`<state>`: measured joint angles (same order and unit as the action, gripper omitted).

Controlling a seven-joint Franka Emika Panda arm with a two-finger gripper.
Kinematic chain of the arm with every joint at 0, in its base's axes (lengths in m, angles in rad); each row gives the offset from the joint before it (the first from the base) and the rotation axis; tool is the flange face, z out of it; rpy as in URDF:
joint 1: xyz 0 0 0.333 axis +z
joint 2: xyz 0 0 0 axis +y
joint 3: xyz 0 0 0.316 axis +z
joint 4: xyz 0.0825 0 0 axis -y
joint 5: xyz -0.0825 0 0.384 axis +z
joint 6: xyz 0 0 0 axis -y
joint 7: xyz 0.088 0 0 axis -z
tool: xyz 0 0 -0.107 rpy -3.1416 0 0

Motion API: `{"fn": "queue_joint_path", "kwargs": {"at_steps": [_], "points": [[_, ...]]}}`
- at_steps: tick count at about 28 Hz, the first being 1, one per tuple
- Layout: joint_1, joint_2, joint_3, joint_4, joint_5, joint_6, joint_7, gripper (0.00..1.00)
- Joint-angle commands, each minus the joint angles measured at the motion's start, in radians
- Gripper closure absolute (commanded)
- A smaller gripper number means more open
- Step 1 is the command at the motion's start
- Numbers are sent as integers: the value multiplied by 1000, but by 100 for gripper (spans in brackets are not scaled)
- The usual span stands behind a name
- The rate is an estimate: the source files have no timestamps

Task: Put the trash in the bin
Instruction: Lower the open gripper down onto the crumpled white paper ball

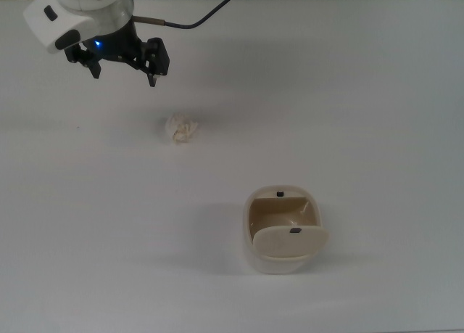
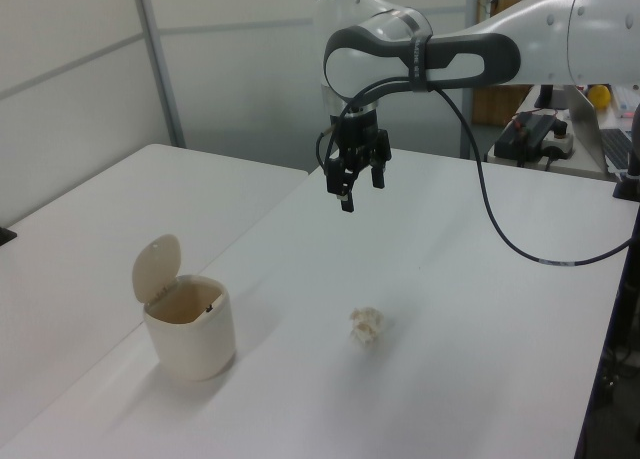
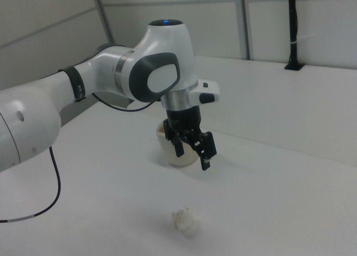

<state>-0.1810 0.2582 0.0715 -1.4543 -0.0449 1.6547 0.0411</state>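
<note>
The black two-finger hand point(image 1: 124, 70) hangs spread and empty above the white bench point(image 1: 362, 93), near the small crumpled off-white paper wad point(image 1: 182, 128) — well apart from the lid-up cream plastic bin point(image 1: 283, 231) — so a shallow pinch might flick it away.

White table point(image 2: 520, 309), pale panelled walls point(image 2: 70, 89), possibly glazed.

Bin point(image 3: 179, 155) mostly behind end effector point(image 3: 192, 151)

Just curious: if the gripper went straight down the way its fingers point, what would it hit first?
Probably the bare table. The gripper hangs open above it, with the trash off to one side, though depth is hard to judge.
</note>
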Motion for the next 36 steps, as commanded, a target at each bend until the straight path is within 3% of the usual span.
{"fn": "queue_joint_path", "kwargs": {"at_steps": [1, 14, 22, 36], "points": [[6, -28, -4, -70, 19, 25, -36, 0], [87, -27, 4, -265, 2, 243, -1, 0], [144, -28, 4, -435, -85, 437, 103, 0], [155, -28, 2, -560, -107, 580, 121, 0]]}}
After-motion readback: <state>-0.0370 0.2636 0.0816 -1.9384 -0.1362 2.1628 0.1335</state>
